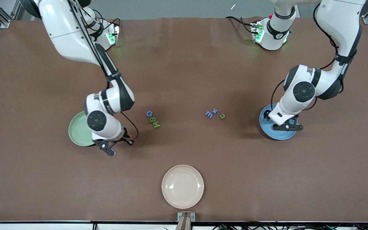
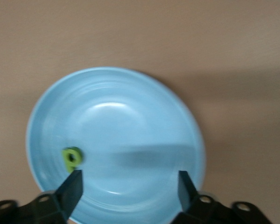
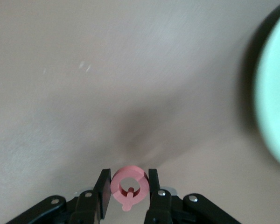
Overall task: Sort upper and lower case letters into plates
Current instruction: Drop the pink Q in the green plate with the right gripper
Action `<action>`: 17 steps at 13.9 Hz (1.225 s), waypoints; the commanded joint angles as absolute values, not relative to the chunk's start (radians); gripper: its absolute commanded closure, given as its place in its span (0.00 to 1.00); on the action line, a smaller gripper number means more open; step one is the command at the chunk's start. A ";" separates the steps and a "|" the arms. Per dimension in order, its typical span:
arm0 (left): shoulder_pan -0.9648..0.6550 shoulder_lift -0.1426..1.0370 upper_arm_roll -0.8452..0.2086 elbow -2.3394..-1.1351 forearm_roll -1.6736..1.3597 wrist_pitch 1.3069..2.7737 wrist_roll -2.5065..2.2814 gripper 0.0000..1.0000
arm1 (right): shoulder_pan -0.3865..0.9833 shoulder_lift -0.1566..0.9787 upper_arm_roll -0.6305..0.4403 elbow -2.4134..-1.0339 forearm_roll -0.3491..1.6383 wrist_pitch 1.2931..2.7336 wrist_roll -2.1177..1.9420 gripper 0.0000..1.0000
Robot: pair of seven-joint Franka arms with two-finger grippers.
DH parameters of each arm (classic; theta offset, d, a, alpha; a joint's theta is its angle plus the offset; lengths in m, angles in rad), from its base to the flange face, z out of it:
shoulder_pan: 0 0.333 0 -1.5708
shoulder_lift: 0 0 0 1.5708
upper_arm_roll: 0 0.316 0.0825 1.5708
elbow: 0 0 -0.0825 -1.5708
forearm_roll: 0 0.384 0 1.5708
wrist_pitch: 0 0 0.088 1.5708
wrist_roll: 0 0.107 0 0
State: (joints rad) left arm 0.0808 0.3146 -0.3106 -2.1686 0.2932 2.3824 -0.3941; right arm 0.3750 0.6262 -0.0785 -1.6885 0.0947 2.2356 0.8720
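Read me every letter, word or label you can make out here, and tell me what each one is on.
"Q": pink letter piece, gripped in the right hand over the brown table.
"G": blue letter piece on the table.
"x": blue letter piece on the table.
"p", possibly: green letter piece in the mid blue round plate under the open left hand.
Other loose letters: too small to read.
No printed words or labels.

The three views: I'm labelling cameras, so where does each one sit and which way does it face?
Front view: high across the table, facing both arm bases; shows both arms, letters, three plates.
Left wrist view: on the left arm, looking down past its open left hand into the blue plate, where a green letter lies.
Right wrist view: on the right arm, looking down at bare table; right hand grips a pink letter.
Shared: the mint plate appears in front and right wrist views.
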 commanded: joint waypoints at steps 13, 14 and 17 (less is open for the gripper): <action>-0.195 0.615 -0.430 -1.894 0.297 2.394 -1.295 0.01 | 0.144 0.456 -0.063 -2.056 0.098 2.370 0.454 0.99; -0.193 0.623 -0.431 -1.896 0.311 2.408 -1.295 0.01 | 0.144 0.457 -0.063 -2.057 0.098 2.370 0.454 0.98; -0.195 0.641 -0.430 -1.898 0.324 2.410 -1.296 0.04 | 0.138 0.462 -0.063 -2.057 0.098 2.364 0.453 0.70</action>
